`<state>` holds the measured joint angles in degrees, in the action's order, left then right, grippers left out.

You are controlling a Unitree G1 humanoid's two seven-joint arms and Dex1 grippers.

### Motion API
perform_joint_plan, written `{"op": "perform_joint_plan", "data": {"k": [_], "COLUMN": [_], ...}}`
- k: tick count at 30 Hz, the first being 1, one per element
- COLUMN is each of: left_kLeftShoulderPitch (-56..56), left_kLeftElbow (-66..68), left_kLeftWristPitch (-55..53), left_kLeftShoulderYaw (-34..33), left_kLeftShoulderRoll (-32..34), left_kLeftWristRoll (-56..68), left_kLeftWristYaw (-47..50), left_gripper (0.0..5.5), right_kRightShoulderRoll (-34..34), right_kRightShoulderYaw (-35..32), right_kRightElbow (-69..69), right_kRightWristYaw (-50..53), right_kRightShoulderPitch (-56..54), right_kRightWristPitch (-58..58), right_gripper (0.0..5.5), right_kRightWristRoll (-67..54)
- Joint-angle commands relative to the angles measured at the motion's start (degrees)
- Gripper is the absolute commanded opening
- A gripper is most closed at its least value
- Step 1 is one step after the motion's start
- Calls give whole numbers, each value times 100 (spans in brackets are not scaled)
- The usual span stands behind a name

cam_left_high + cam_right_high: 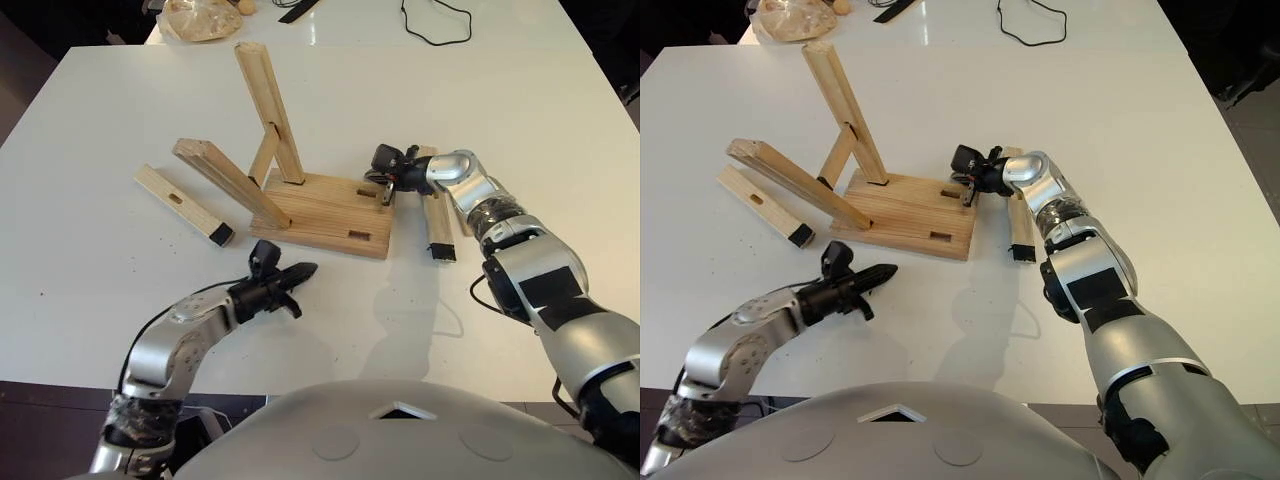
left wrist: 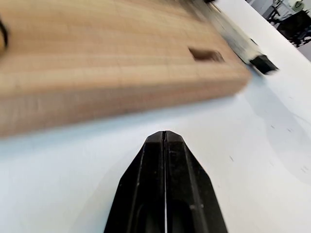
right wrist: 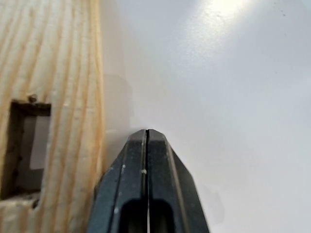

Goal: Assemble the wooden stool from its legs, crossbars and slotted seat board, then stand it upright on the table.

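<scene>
The left end effector (image 1: 300,272), fingers pressed together, is pointing at the near edge of the seat board (image 1: 330,215), which is lying flat on the counter (image 1: 520,100). The right end effector (image 1: 386,192), likewise pressed together, is sitting at the board's far edge. Two legs (image 1: 268,105) are standing slanted in the board, and a loose leg (image 1: 183,205) is lying to its left.

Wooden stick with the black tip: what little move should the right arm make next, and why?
Probably open the right jaws and grip the loose pale wooden leg with the black tip. Those jaws are shut on nothing at the far edge of the flat slotted wooden seat board, the leg lies just beside them on the white table, and a slot there is empty.
</scene>
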<state>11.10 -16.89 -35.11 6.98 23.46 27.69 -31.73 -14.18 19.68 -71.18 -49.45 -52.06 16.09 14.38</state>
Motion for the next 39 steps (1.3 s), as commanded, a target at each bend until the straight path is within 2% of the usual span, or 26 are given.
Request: {"op": "perform_joint_plan", "data": {"k": [1,6,13,19,23,26,29,33,35,39], "left_kLeftShoulderPitch": [-590,-1088,-864,-954,-869,-777,-731,-643,-529,-510], "left_kLeftElbow": [1184,1492,1248,1331,1206,1046,1105,1029,885,771], "left_kLeftWristPitch": [129,270,168,201,159,147,188,223,295,986], "left_kLeftShoulderYaw": [-105,-263,-504,-587,-501,-495,-798,-1278,-1506,-2022], "left_kLeftShoulderRoll": [-479,-875,-863,-900,-870,-903,-861,-710,-727,-1020], "left_kLeftWristRoll": [-536,-437,-396,-496,-503,-514,-561,-530,-528,-728], "left_kLeftWristYaw": [778,936,967,1008,924,982,1186,1353,1477,2082], "left_gripper": [0,0,0,0,0,0,0,0,0,0], "right_kRightShoulderRoll": [-221,-572,-498,-921,-1050,-1316,-1747,-2192,-2131,-1257], "right_kRightShoulderYaw": [119,42,82,137,-97,-359,-677,-1673,-2128,-2989], "right_kRightElbow": [194,1514,3519,5317,5967,6665,7281,7705,7782,7669], "right_kRightWristYaw": [-833,-1512,-1175,-1136,-708,-743,-887,-554,-236,1267], "right_kRightShoulderPitch": [256,1182,2205,3161,3396,3590,3834,4499,4862,5189], "right_kRightWristPitch": [204,122,-912,-1869,-2359,-2759,-2951,-3020,-2965,-3199], "right_gripper": [3,3,3,3,3,3,3,3,3,57], "right_kRightWristRoll": [87,-310,-540,-591,-611,-863,-1118,-1522,-1718,-2029]}}
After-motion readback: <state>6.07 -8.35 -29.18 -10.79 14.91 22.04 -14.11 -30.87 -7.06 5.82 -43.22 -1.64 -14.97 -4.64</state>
